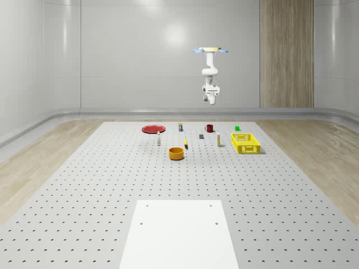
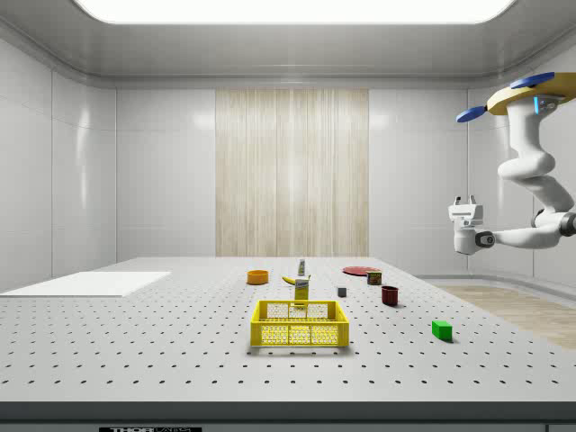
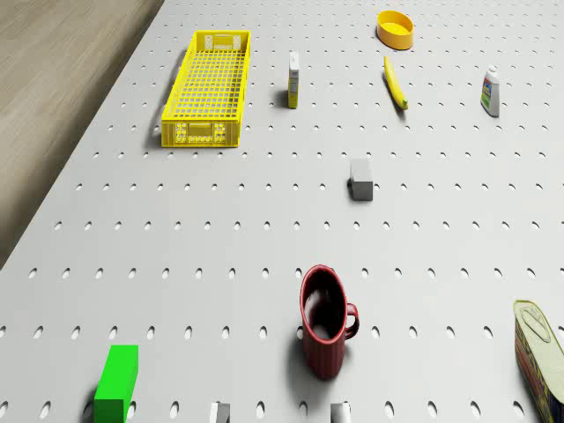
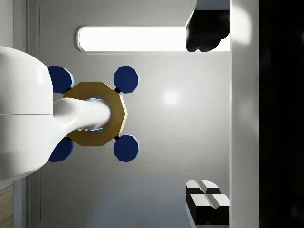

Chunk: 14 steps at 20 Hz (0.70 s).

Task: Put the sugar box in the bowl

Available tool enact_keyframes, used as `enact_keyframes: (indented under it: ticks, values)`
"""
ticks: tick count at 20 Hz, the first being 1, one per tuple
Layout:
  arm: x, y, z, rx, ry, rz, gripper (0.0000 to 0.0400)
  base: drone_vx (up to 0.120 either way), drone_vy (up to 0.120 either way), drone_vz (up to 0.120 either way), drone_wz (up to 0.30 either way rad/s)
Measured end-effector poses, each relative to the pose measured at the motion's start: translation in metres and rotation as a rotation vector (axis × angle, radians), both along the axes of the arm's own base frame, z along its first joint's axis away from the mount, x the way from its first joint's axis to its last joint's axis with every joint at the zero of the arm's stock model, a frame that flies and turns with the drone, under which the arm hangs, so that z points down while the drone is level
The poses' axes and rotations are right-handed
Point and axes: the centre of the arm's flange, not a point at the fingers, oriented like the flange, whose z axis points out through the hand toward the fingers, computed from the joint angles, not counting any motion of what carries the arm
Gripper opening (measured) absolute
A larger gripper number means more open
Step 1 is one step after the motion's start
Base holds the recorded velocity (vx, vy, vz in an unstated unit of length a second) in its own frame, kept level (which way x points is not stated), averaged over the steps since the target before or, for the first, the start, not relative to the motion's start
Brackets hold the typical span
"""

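Side view: I hover high beyond the table's far edge, gripper (image 2: 466,202) open and empty; sugar box (image 2: 301,290) untouched, well apart from the orange bowl (image 2: 258,277).

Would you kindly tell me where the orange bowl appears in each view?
Whole-scene view: bowl mid-table, left of the banana.
Side view: bowl behind the yellow crate's left end.
Drone view: bowl just beyond the banana.
Shared landmark: the yellow crate.
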Motion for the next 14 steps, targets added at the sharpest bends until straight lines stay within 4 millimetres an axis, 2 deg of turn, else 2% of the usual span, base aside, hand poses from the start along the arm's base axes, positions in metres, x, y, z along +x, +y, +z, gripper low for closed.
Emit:
enact_keyframes:
  ticks: [8,14]
  values:
    - [-0.003,0.0,0.056,0.0,-0.006,0.0,0.04,0.0,0.0,0.0,0.0]
    - [-0.001,0.0,0.081,0.0,-0.011,0.0,0.04,0.0,0.0,0.0,0.0]
